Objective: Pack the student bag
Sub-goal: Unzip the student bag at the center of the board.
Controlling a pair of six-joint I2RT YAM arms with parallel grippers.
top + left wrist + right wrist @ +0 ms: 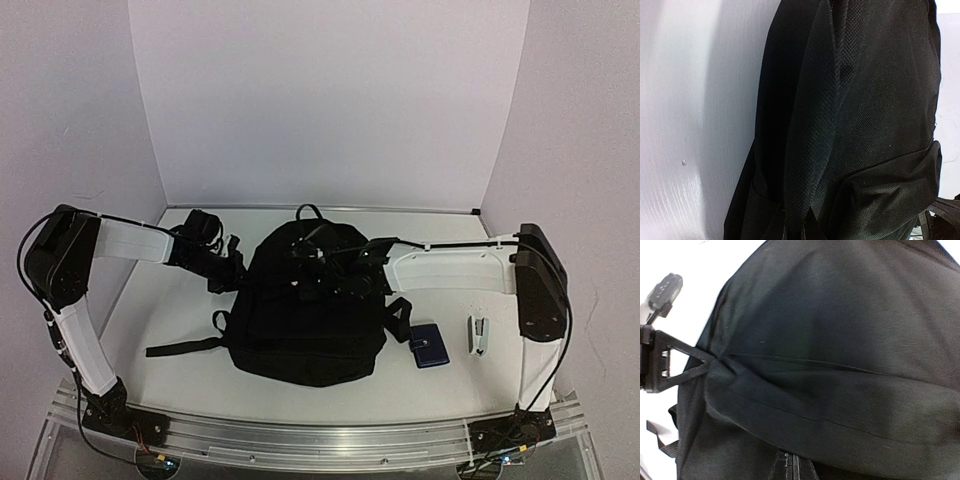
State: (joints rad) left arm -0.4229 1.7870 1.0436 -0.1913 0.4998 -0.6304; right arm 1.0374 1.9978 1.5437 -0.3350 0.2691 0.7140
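The student bag [300,325] is a large black backpack lying flat mid-table, with one strap [184,348] trailing to the left. My left gripper [237,272] is at the bag's upper left edge. In the left wrist view it [795,232] is shut on a raised fold of the bag's fabric [815,125]. The right wrist view shows the same pinch from the side [710,361]. My right gripper [318,275] rests on the bag's upper middle. Its fingers [794,467] are pressed together beneath a thick fold of the bag [840,390], which hides their tips.
A small dark-blue wallet [430,345] lies on the table just right of the bag. A grey stapler [480,334] is further right, near the right arm's upright link. White walls close in the back and both sides.
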